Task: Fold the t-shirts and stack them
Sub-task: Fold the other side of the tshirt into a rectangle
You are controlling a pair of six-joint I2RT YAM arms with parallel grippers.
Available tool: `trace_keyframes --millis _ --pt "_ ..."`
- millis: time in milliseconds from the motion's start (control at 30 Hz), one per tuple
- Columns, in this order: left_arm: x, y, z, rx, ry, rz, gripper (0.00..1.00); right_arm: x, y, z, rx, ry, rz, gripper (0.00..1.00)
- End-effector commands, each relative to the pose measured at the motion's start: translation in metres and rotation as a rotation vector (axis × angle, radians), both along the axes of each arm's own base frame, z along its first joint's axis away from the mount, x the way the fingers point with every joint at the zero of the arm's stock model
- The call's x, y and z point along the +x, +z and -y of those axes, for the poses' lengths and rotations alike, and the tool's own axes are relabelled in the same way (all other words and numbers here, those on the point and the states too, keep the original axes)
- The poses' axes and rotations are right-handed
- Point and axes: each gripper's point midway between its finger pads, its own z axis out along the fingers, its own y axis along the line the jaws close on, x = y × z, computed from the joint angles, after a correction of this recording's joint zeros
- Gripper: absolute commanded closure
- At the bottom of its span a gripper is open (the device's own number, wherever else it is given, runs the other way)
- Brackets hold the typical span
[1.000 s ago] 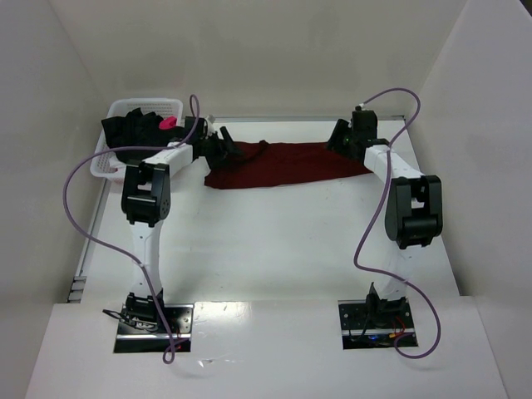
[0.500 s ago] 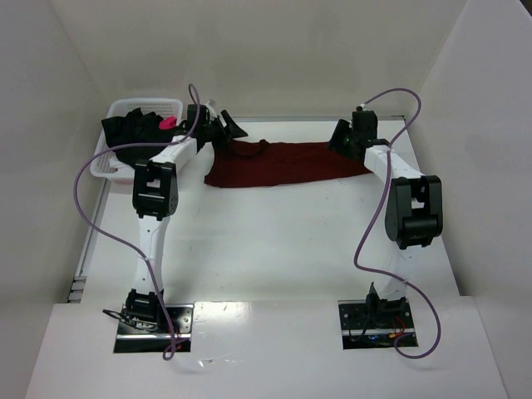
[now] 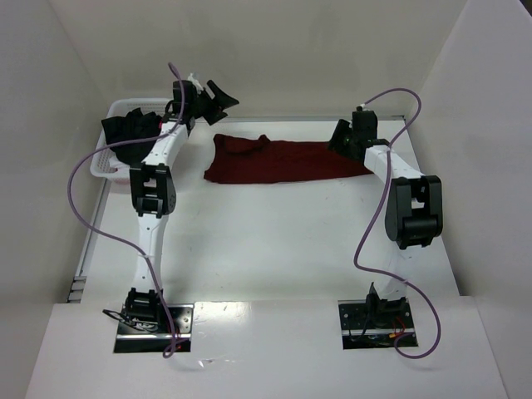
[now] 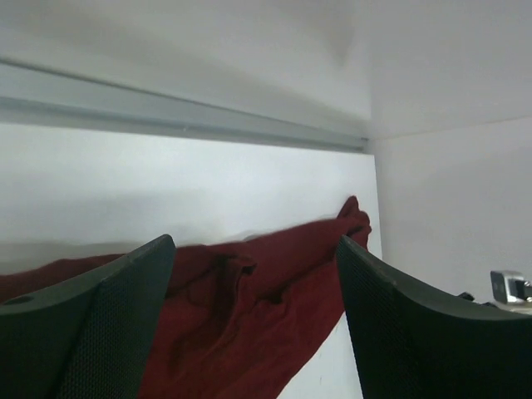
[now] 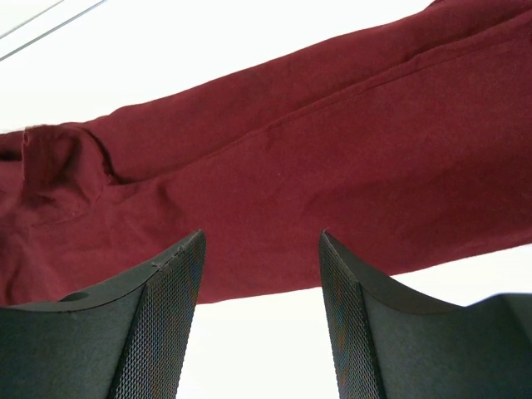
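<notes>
The maroon t-shirt [image 3: 283, 160] lies spread as a long band across the far part of the table; it fills the right wrist view [image 5: 274, 141] and shows creased in the left wrist view [image 4: 249, 316]. My left gripper [image 3: 223, 98] hangs open in the air, up and behind the shirt's left end, with nothing between its fingers [image 4: 253, 245]. My right gripper [image 3: 339, 138] stands open just over the shirt's right end, its fingertips [image 5: 187, 266] framing the near hem, empty [image 5: 262, 241]. The black t-shirt [image 3: 129, 129] is bunched in the basket.
The white mesh basket [image 3: 112, 108] stands at the far left corner, beside the left arm. White walls close in the table at the back and both sides. A purple cable loops off each arm.
My left gripper has lifted from the maroon shirt's left end and swung up and back toward the rear wall. The shirt's left end now lies uncovered. The right arm has not moved.
</notes>
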Motion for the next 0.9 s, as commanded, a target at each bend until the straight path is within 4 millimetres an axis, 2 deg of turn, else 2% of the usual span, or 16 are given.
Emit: trace_keyframes --millis 0,67,133,167,200,267,300,333,400,533,600,667,700,733,767,867 --pt "0.007 0.021 -0.014 -0.010 0.046 0.016 0.14 0.012 0.029 0.011 -0.002 -0.036 0.096 0.37" --pt "0.007 0.036 -0.014 -0.001 0.042 0.026 0.14 0.012 0.029 0.011 -0.002 -0.037 0.096 0.37" --pt "-0.001 0.021 -0.010 0.063 0.009 -0.027 0.14 0.012 0.029 0.012 -0.028 -0.018 0.099 0.36" --pt "-0.003 0.080 -0.011 0.080 0.004 0.110 0.14 0.012 0.024 0.012 -0.041 -0.009 0.091 0.34" --pt "-0.005 0.065 -0.005 0.104 -0.016 0.106 0.14 0.015 0.021 0.017 -0.082 -0.002 0.087 0.34" --pt "-0.021 0.064 0.006 0.131 -0.088 0.075 0.14 0.023 0.017 0.028 -0.120 -0.016 0.065 0.34" --pt "-0.032 0.083 0.022 0.175 -0.111 0.119 0.14 0.025 0.017 0.029 -0.134 -0.006 0.062 0.34" --pt "-0.039 0.073 0.018 0.286 -0.095 0.100 0.14 0.028 0.015 0.036 -0.161 0.005 0.054 0.36" --pt "-0.048 0.082 0.025 0.326 -0.105 0.108 0.14 0.036 0.008 0.039 -0.202 0.026 0.024 0.46" --pt "-0.066 0.074 0.026 0.454 -0.100 0.054 0.33 0.049 0.003 0.067 -0.284 0.001 -0.020 0.70" --pt "-0.079 0.088 0.020 0.484 -0.107 0.053 0.42 0.053 0.009 0.074 -0.318 0.018 -0.012 0.70" --pt "-0.091 0.098 0.015 0.531 -0.091 0.040 0.44 0.050 0.009 0.073 -0.327 0.045 -0.011 0.58" --pt "-0.102 0.128 0.012 0.542 -0.089 0.093 0.44 0.050 0.013 0.075 -0.315 0.048 0.003 0.55" --pt "-0.110 0.123 0.010 0.557 -0.105 0.059 0.44 0.051 0.027 0.074 -0.310 0.051 0.041 0.53" --pt "-0.155 0.169 -0.003 0.628 -0.083 0.088 0.42 0.047 0.044 0.075 -0.307 0.059 0.077 0.45" --pt "-0.182 0.181 -0.010 0.700 -0.034 0.079 0.36 0.042 0.049 0.070 -0.288 0.083 0.087 0.40"
